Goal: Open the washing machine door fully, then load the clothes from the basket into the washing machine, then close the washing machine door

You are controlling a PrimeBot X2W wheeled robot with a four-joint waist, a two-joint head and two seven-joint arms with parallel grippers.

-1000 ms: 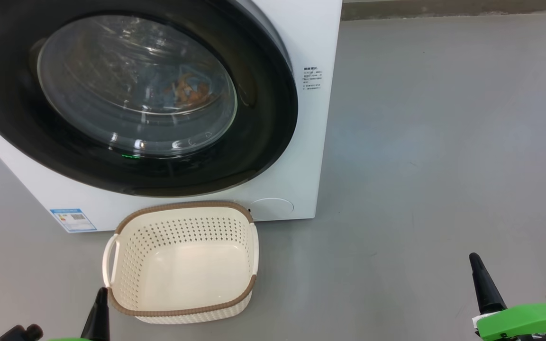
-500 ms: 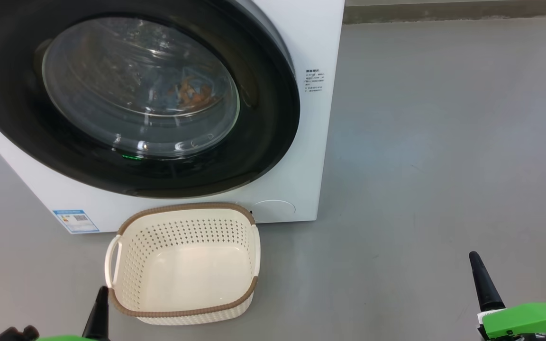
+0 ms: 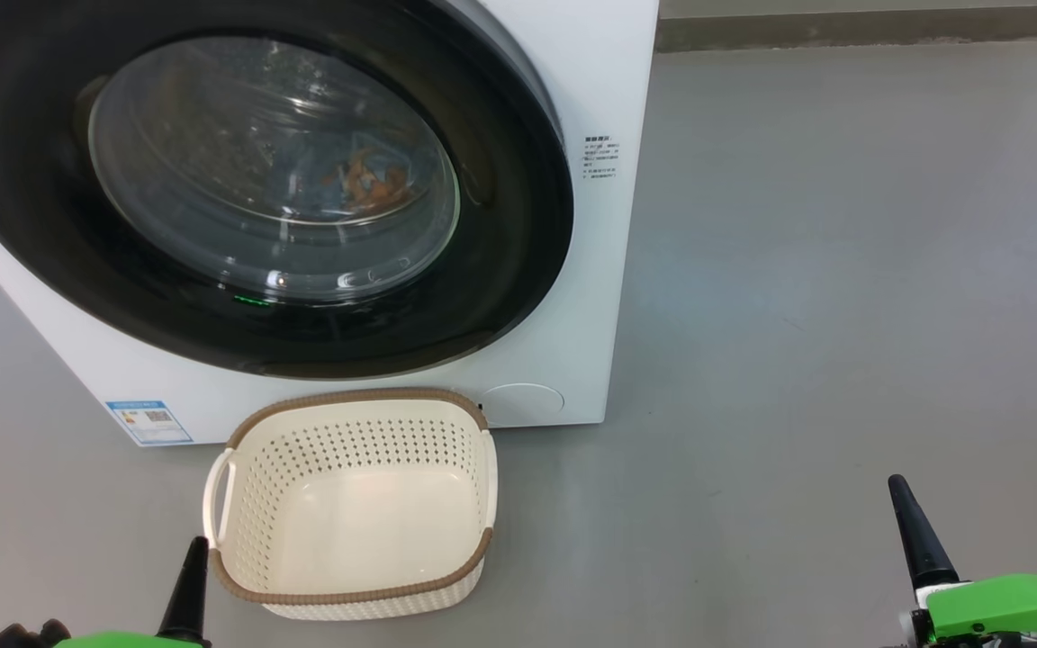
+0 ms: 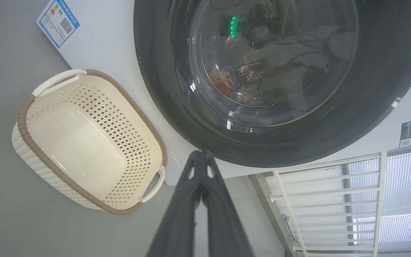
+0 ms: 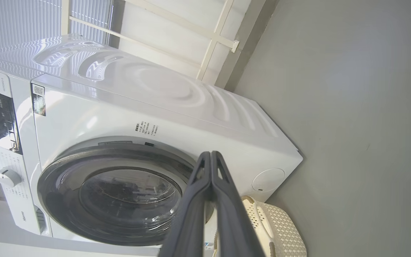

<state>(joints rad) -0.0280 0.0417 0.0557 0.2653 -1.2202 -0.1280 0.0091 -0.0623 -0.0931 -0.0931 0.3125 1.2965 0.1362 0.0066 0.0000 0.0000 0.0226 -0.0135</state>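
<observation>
My left gripper (image 4: 201, 154) and right gripper (image 5: 211, 154): both pressed together, nothing pinched, over the floor (image 3: 843, 270), which is smooth, grey and matte. Door (image 3: 500, 270) shut on washer (image 3: 613, 81); clothes (image 3: 365, 178) sit behind its glass. Basket (image 3: 352, 397) on the floor, just in front of washer. White railing (image 4: 328, 200) and blinds (image 4: 405, 178) past washer's side.

Laundry corner: white washing machine (image 3: 604, 90), basket (image 3: 352, 396), grey floor (image 3: 843, 270).
</observation>
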